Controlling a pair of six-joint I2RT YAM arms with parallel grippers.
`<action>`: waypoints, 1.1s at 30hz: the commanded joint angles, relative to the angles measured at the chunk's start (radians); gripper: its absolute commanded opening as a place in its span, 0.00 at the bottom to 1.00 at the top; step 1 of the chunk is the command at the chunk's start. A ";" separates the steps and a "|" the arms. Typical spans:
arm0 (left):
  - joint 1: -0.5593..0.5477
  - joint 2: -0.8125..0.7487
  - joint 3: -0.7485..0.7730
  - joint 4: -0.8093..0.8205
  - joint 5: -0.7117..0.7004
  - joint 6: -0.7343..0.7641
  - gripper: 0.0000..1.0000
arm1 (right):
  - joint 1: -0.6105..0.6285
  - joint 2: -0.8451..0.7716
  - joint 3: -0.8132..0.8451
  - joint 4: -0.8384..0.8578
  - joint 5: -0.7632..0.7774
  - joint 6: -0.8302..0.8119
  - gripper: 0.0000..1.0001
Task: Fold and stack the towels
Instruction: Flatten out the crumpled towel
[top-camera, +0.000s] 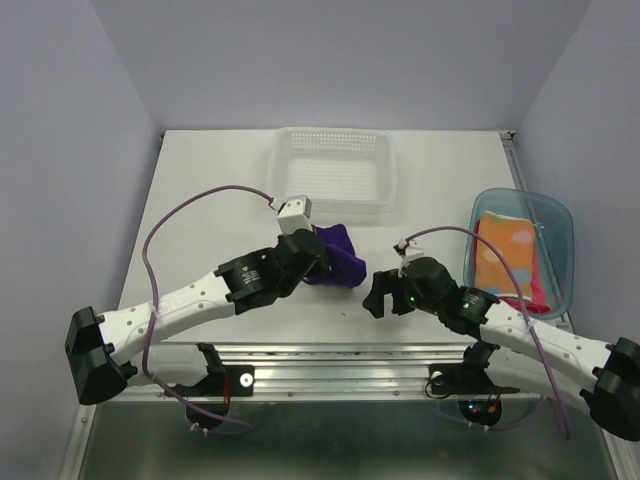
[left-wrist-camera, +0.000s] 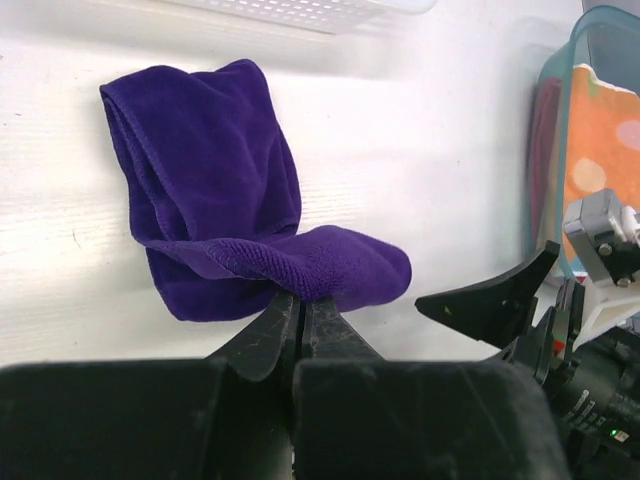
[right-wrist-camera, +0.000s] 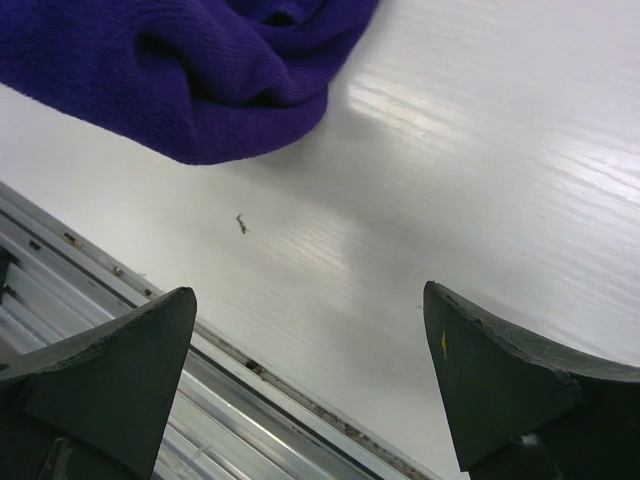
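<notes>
The dark purple towel (top-camera: 338, 256) lies crumpled on the table's middle; it also shows in the left wrist view (left-wrist-camera: 215, 190) and the right wrist view (right-wrist-camera: 190, 70). My left gripper (left-wrist-camera: 302, 298) is shut on a fold of its near edge. My right gripper (right-wrist-camera: 310, 340) is open and empty over bare table, just right of the towel. The orange polka-dot towel (top-camera: 507, 252) lies in the teal tray (top-camera: 556, 215), with a pink towel edge (top-camera: 540, 295) under it.
A white perforated basket (top-camera: 334, 172) stands at the back, behind the purple towel. The metal rail of the table's front edge (right-wrist-camera: 200, 400) runs close under my right gripper. My right gripper's fingers (left-wrist-camera: 500, 300) show in the left wrist view.
</notes>
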 joint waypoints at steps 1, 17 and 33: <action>0.021 -0.007 0.023 0.029 0.025 0.033 0.00 | 0.074 0.064 0.041 0.144 0.042 -0.023 1.00; 0.045 -0.027 0.023 0.061 0.063 0.021 0.00 | 0.237 0.394 -0.024 0.709 0.485 -0.062 0.82; 0.076 -0.064 0.006 0.056 0.052 0.010 0.00 | 0.237 0.526 -0.011 0.849 0.428 -0.122 0.46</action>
